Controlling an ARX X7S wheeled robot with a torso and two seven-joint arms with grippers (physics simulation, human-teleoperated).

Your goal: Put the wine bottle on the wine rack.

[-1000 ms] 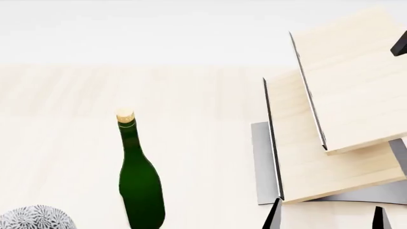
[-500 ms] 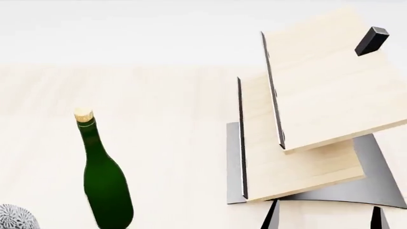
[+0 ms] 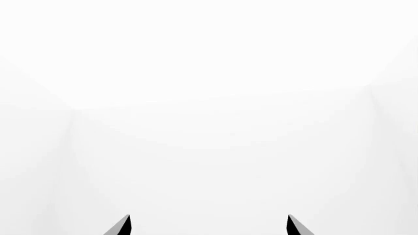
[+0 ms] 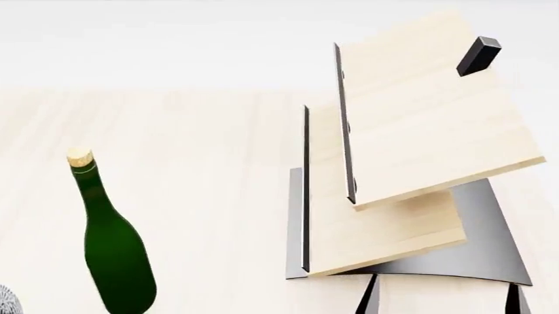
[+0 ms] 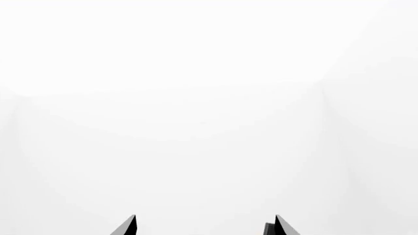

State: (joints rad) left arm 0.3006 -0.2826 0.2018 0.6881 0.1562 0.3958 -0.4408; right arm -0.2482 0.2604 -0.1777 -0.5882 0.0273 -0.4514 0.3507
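Over the last second, whole scene displaced toward frame left in the head view: wine bottle (image 4: 112, 255) shifted from near centre-left to the far lower left, wine rack (image 4: 397, 170) drawn from the right edge toward centre-right, black peg (image 4: 478, 55) now fully inside the upper right. Consistent with a turning or travelling head or base, not with moved objects; bottle standing upright on the pale wood-grain surface (image 4: 201, 163), well apart from the rack, ungrasped. Task judged at approach stage only. Bottle: slim dark green glossy glass, long neck, tan cork; label not visible here. Rack: two slanted matte light-wood boards with dark edges, upper overlapping lower, on a curved smooth grey metal base. Patterned grey-white rounded object (image 4: 4, 302) barely showing at bottom-left corner, identity undetermined. Right claw (image 4: 444, 297) at lower right, dark pointed tips spread, empty. Left claw (image 3: 209, 226) absent from the head view; wrist view showing tips parted against blank white, nothing held.
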